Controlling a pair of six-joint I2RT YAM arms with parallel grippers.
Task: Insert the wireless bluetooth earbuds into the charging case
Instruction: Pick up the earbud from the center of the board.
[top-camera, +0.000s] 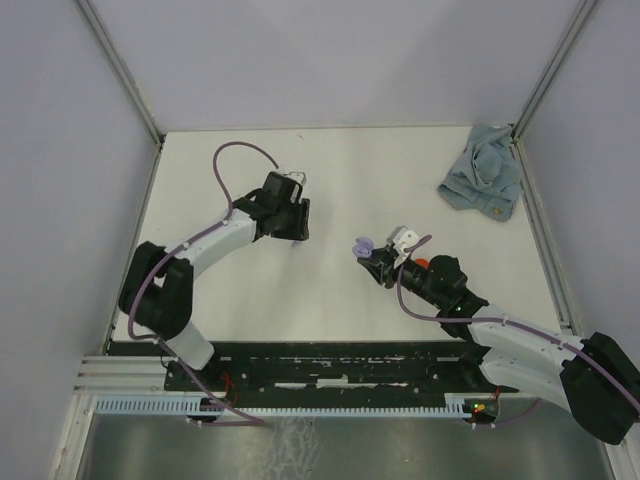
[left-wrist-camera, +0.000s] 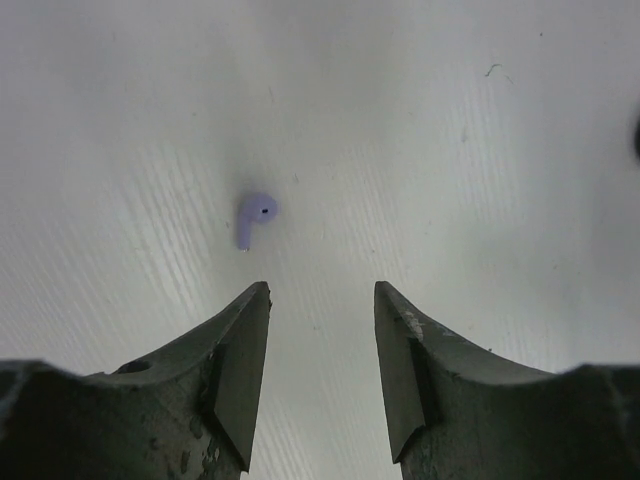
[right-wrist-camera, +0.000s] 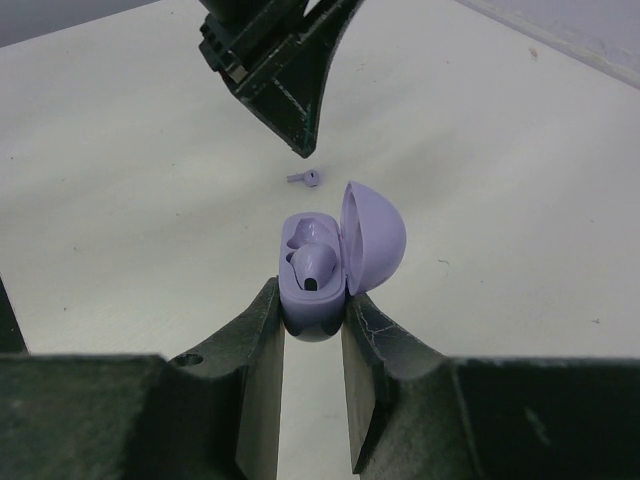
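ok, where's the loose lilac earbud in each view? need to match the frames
Top external: loose lilac earbud, a faint speck just below the left end effector, left of centre.
Left wrist: centre-left, beyond the open fingertips.
Right wrist: upper centre, behind the open charging case gripped by the right end effector.
Shared landmark: the left end effector, right next to the earbud.

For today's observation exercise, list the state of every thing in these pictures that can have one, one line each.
Lilac rounded plastic charging case: lid open, one earbud seated inside.
Loose lilac comma-shaped earbud: lying free on the table.
Left gripper: open, empty, above the loose earbud.
Right gripper: shut on the charging case.
Blue cloth: crumpled, far right corner.
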